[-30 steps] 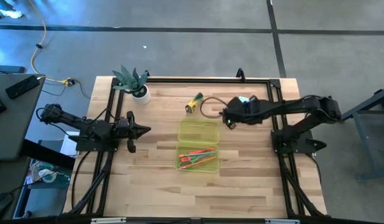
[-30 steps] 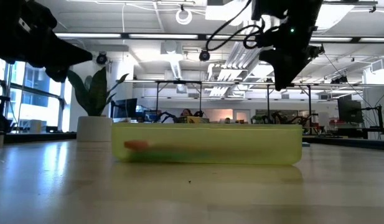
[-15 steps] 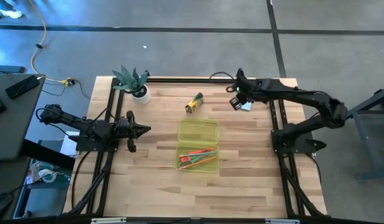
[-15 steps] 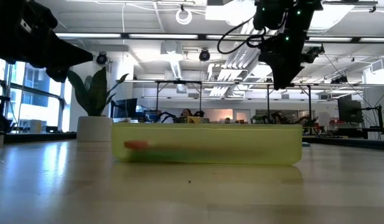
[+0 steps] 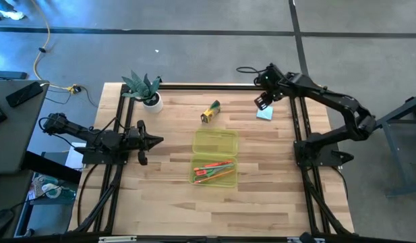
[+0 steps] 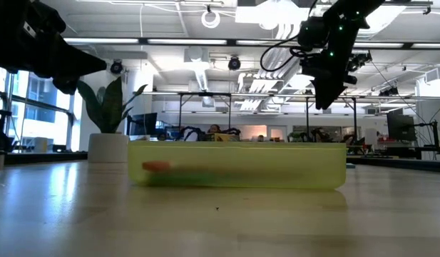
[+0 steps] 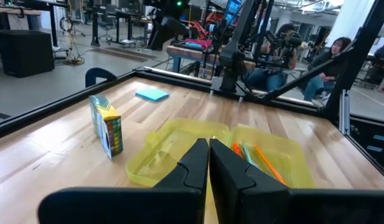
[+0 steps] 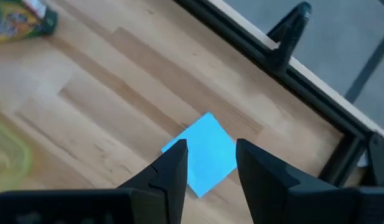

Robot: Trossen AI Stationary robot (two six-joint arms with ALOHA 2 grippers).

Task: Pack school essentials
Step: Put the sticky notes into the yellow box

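Note:
The teal square notepad (image 5: 265, 113) lies flat near the table's far right corner. My right gripper (image 5: 261, 102) hovers above it, open. In the right wrist view the notepad (image 8: 205, 149) shows between and beyond the two fingers of my right gripper (image 8: 210, 163). The yellow-green crayon box (image 5: 210, 112) stands left of the notepad. Red/orange and green pens (image 5: 214, 171) lie in the near half of the open translucent case (image 5: 215, 143). My left gripper (image 5: 158, 141) waits shut at the left, pointing at the case (image 7: 179, 152).
A small plant in a white pot (image 5: 147, 91) stands at the far left corner. A black frame rail (image 5: 208, 87) runs along the table's far edge, with a clamp (image 8: 290, 34) close behind the notepad. Bare wood lies near the table's front edge.
My right gripper has swung from just right of the case's far half toward the table's far right corner, turning as the arm folded back. It stays high above the table. The notepad, partly covered by the arm before, now shows whole. The left arm has kept still.

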